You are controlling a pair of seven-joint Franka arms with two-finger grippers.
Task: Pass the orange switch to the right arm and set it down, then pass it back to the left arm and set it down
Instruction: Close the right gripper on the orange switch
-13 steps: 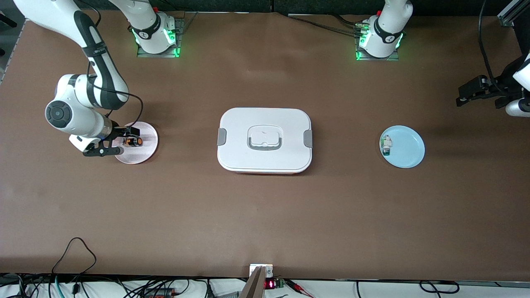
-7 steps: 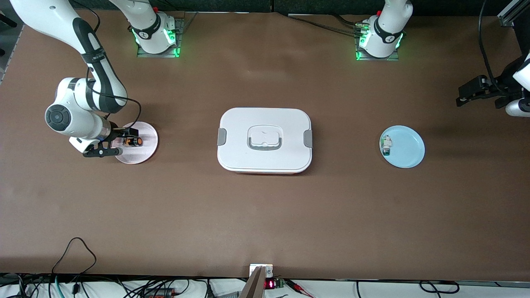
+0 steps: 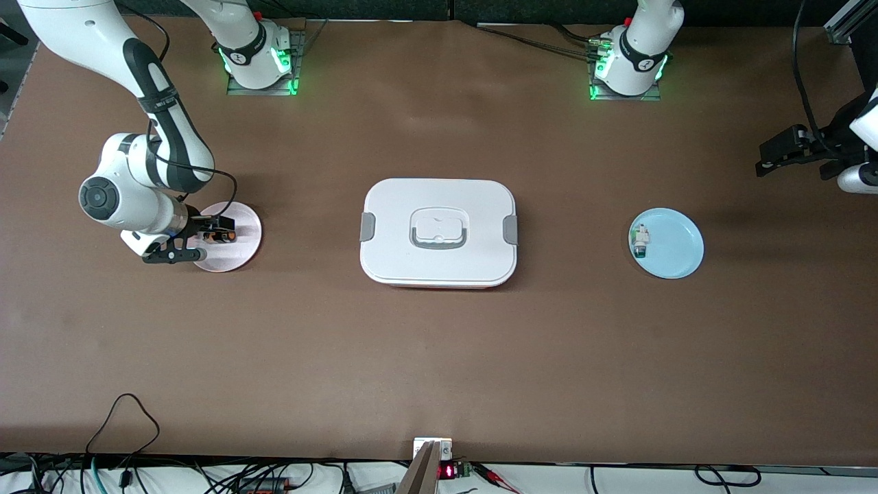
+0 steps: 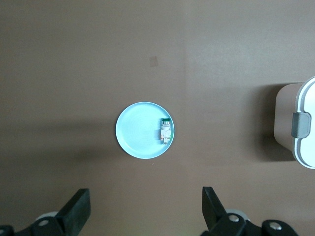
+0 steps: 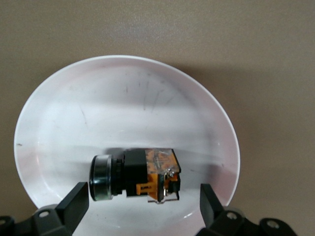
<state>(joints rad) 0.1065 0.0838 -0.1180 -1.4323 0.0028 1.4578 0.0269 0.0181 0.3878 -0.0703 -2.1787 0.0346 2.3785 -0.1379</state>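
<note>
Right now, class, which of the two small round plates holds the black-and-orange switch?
The pale pink round plate at the right arm's end holds the orange switch; the light blue round plate carries a white-and-green component.

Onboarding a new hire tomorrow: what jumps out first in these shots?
The big white box in the middle of the table, splitting it in two. At the right arm's end, the right gripper hangs low over a pink plate, fingers open on either side of the orange switch lying there. The left gripper waits open, up off the left arm's end, where a blue plate carries a white-and-green component.
</note>
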